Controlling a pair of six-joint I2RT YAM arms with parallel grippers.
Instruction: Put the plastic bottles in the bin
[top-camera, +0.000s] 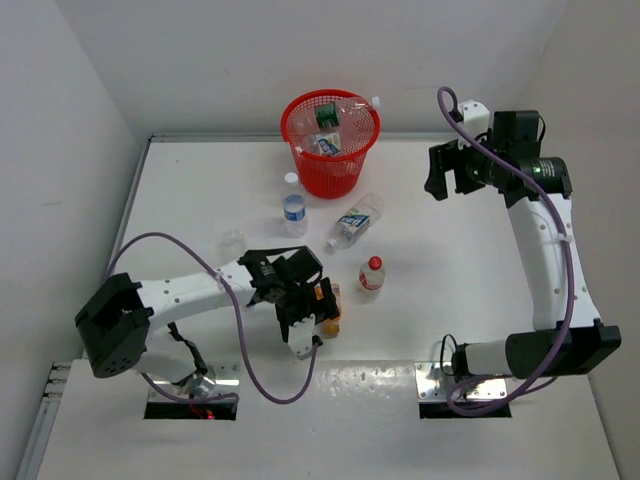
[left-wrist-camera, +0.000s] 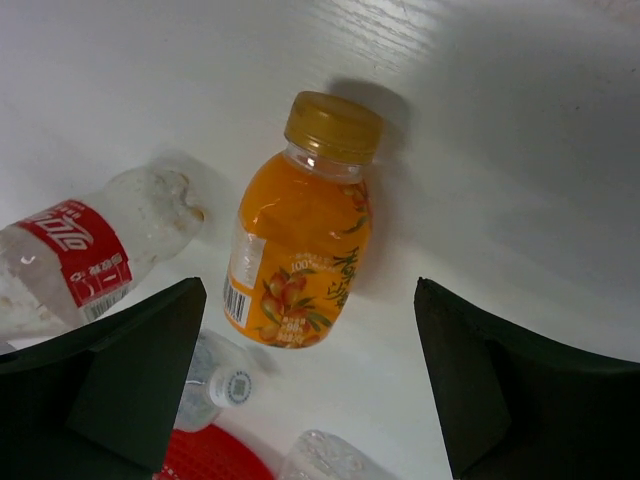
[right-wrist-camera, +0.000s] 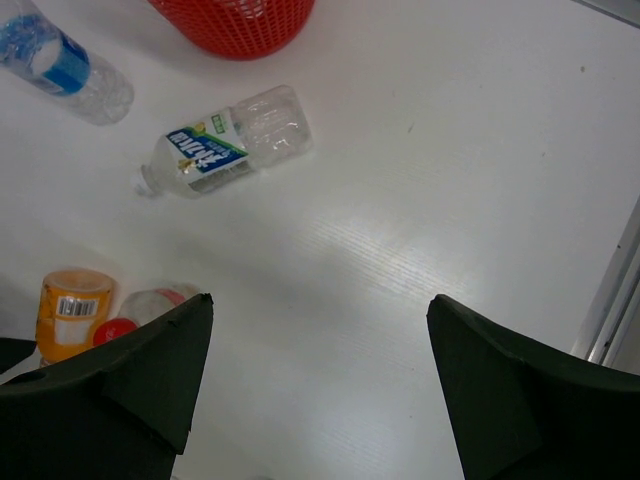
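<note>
The red mesh bin (top-camera: 331, 150) stands at the back of the table with several bottles in it, one green-labelled (top-camera: 326, 115). My left gripper (top-camera: 312, 302) is open just above the table, close to the orange bottle (top-camera: 328, 308) lying on its side. In the left wrist view the orange bottle (left-wrist-camera: 305, 240) lies ahead of the open gripper (left-wrist-camera: 310, 385), not between the fingers, and a red-labelled bottle (left-wrist-camera: 85, 255) is beside it. My right gripper (top-camera: 449, 172) is open and empty, held high at the back right. The right wrist view shows its gripper (right-wrist-camera: 320, 385) over bare table.
A blue-labelled bottle (top-camera: 293, 209) stands in front of the bin. A clear bottle (top-camera: 353, 222) lies on its side right of it. A red-capped bottle (top-camera: 371, 274) stands right of the orange one. A faint clear bottle (top-camera: 232, 240) sits at the left.
</note>
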